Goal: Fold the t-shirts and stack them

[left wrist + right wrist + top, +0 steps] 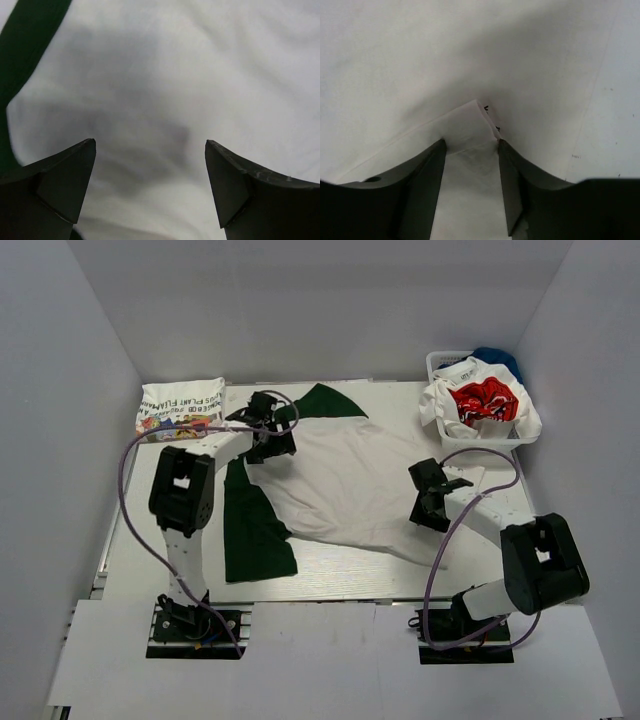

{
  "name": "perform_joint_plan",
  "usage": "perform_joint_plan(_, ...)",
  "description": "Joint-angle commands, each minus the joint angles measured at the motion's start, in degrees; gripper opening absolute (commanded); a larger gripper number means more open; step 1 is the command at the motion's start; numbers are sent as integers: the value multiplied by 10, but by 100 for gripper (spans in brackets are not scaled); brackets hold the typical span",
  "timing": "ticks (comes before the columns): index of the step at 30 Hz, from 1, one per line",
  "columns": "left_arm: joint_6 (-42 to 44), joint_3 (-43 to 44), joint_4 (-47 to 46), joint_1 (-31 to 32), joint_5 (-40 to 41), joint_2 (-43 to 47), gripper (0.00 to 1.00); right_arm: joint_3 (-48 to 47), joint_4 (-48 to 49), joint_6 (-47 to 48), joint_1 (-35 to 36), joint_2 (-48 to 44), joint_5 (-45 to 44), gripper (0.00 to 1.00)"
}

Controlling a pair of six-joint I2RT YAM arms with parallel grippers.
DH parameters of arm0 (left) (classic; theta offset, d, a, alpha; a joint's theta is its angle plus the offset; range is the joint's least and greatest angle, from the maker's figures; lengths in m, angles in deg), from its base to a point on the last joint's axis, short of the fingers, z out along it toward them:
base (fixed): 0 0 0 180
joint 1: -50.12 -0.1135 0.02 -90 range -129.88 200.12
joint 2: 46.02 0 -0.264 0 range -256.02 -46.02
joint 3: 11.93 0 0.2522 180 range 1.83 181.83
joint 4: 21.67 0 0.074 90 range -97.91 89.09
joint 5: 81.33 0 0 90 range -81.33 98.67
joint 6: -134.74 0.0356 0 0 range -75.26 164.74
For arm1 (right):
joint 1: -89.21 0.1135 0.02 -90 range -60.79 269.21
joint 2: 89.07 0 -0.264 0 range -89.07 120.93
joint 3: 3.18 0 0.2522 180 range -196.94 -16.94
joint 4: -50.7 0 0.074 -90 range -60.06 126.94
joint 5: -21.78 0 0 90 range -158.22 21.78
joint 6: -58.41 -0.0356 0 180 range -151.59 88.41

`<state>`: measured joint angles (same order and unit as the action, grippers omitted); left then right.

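Black fingers of the right gripper (470, 142) are closing around an edge of the white-and-green t-shirt (350, 480) spread mid-table, apparently to begin a fold, while the left gripper (150, 145) hovers wide open near its green sleeve.

- The spread t-shirt (340, 480) lay on the table (330, 575), between the left gripper (270, 430) and the right gripper (430, 502).
- Left gripper sat over its far-left part.
- The folded t-shirt (182, 408) lay left of the left gripper, slightly behind.
- The basket (480, 446) stood behind the right gripper, slightly to its right, with heaped t-shirts (480, 402) inside.
- Right gripper sat at the spread t-shirt's right edge, with cloth between its fingers.
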<state>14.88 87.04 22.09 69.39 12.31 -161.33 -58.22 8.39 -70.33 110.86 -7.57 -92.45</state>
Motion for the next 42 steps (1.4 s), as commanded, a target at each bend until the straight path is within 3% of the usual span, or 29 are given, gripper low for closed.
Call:
perform_joint_plan(1, 37, 71, -18, 2, -18, -41, 100, -7, 32, 9, -12, 23, 22, 42)
perform_joint_plan(6, 36, 204, 58, -11, 0, -145, 100, -23, 12, 17, -13, 21, 39, 10)
perform_joint_plan(12, -29, 226, 126, -41, 72, -195, 100, -23, -36, 47, -8, -64, 60, 6)
perform_joint_plan(17, -74, 197, 163, -86, 84, -201, 100, 8, -49, 142, 8, -159, 201, 0)
perform_joint_plan(22, -79, 158, 144, -101, 79, -174, 100, 48, -60, 179, 54, -258, 399, 0)
perform_joint_plan(24, -79, 158, 144, -107, 79, -168, 100, 86, -60, 163, 77, -266, 401, 3)
perform_joint_plan(29, -79, 163, 156, -112, 84, -168, 100, 96, -84, 102, 124, -274, 294, 11)
perform_joint_plan(30, -79, 163, 156, -112, 84, -168, 100, 90, -83, 101, 127, -274, 285, 9)
perform_joint_plan(31, -79, 163, 156, -112, 84, -168, 100, 90, -77, 99, 127, -281, 277, 0)
perform_joint_plan(32, -74, 155, 156, -117, 84, -163, 100, 90, -76, 98, 132, -285, 270, 0)
perform_joint_plan(37, -69, 155, 151, -123, 89, -157, 100, 132, -78, 116, 158, -320, 396, 0)
perform_joint_plan(40, -63, 155, 156, -123, 81, -157, 100, 193, -88, 54, 182, -372, 453, 16)
perform_joint_plan(41, -63, 160, 156, -123, 81, -157, 100, 197, -96, 45, 184, -388, 454, 35)
perform_joint_plan(42, -63, 160, 156, -123, 81, -157, 100, 199, -105, 29, 187, -437, 442, 41)
